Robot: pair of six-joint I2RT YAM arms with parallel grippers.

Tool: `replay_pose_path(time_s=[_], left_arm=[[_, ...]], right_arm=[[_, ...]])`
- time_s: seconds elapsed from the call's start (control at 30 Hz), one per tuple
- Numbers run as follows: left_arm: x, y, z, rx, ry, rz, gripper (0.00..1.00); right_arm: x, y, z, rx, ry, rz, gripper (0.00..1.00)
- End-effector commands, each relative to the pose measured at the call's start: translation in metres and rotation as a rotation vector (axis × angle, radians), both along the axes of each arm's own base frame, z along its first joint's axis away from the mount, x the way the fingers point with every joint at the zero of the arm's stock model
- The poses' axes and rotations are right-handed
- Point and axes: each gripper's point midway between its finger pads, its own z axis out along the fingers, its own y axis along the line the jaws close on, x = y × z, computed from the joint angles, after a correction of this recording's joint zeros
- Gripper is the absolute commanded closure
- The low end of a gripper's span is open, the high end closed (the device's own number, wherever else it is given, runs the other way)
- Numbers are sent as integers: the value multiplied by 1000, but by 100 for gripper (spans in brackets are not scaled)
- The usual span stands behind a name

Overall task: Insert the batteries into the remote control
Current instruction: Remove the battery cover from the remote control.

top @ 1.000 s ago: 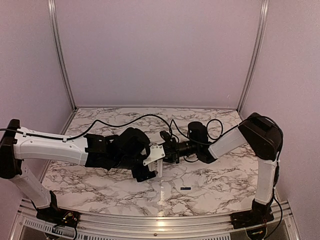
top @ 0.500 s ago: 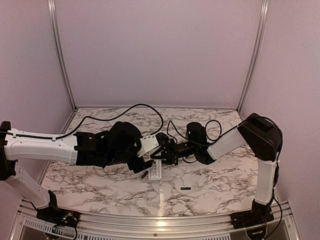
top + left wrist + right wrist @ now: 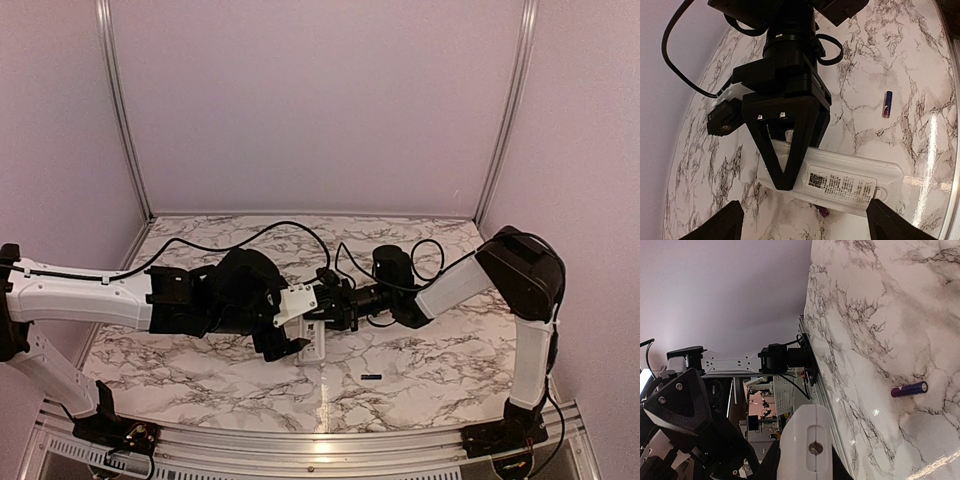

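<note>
The white remote control (image 3: 850, 182) shows its labelled back and hovers well above the marble, level. My right gripper (image 3: 784, 181) is shut on its far end; in the right wrist view the remote's rounded end (image 3: 807, 445) sits between that gripper's (image 3: 807, 462) jaws. One battery (image 3: 887, 104) lies loose on the table, also seen as a battery (image 3: 371, 377) near the front edge and a battery (image 3: 909, 389) past the remote. A second battery's purple tip (image 3: 823, 211) peeks from under the remote. My left gripper (image 3: 802, 225) is open wide, its fingertips either side of the remote, touching nothing.
The two arms meet mid-table, the left gripper (image 3: 290, 343) right beside the right gripper (image 3: 320, 308) and the remote (image 3: 312, 342). Black cables (image 3: 300, 232) loop behind them. An aluminium rail (image 3: 320, 440) runs along the front edge; lilac walls close the other three sides.
My left gripper rose slightly beside the remote, staying open. The right gripper kept hold of the remote and barely moved.
</note>
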Motion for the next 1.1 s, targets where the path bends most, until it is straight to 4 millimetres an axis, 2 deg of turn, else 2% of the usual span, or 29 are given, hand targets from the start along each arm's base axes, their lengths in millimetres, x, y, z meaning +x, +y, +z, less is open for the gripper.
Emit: replay_pose_path(time_s=[0.0, 0.33, 0.77, 1.07], left_arm=[[-14, -8, -11, 31, 83, -74, 11], [-10, -8, -21, 67, 91, -51, 13], [-14, -13, -29, 80, 126, -73, 14], [-16, -14, -45, 122, 159, -78, 14]], right_arm=[[-2, 3, 10, 19, -35, 17, 100], [-8, 8, 13, 23, -46, 37, 100], [-9, 9, 19, 36, -66, 45, 100], [-15, 13, 27, 54, -85, 67, 100]])
